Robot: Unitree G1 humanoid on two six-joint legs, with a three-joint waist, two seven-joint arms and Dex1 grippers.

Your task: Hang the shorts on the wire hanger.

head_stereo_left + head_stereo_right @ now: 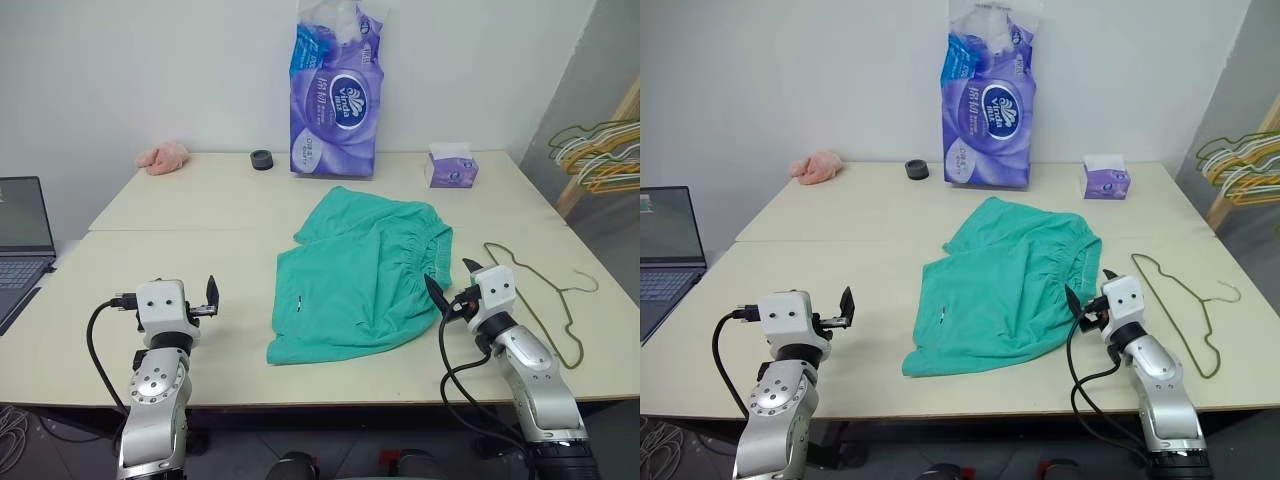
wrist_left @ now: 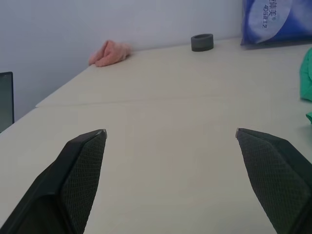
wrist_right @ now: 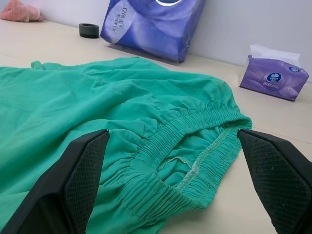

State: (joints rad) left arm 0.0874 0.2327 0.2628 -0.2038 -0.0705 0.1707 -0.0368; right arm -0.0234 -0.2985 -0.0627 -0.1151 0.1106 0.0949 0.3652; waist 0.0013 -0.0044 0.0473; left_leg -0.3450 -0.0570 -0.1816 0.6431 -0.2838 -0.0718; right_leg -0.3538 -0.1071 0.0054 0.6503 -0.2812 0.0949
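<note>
While both arms are hovering low over the table [image 1: 150,215], the shorts [image 1: 360,275] are lying flat mid-table — teal, slightly rumpled, gathered waistband facing the right gripper [image 1: 452,283], legs running left. Wire hanger [image 1: 540,290] is lying just right, hook pointing right. Left gripper [image 2: 170,134] and right are both spread wide, empty.

Soft, even indoor light is filling the scene, leaving the counter [image 1: 200,270] bright and free of glare. The shorts [image 1: 365,270] are casting only a faint, narrow shadow along their near edge. In the left wrist view, the left claw [image 2: 170,134] fingers are looking slightly soft up close, and the far wall is taking on a bluish cast. The head views are staying sharp, with no obvious bending at the edges.
</note>
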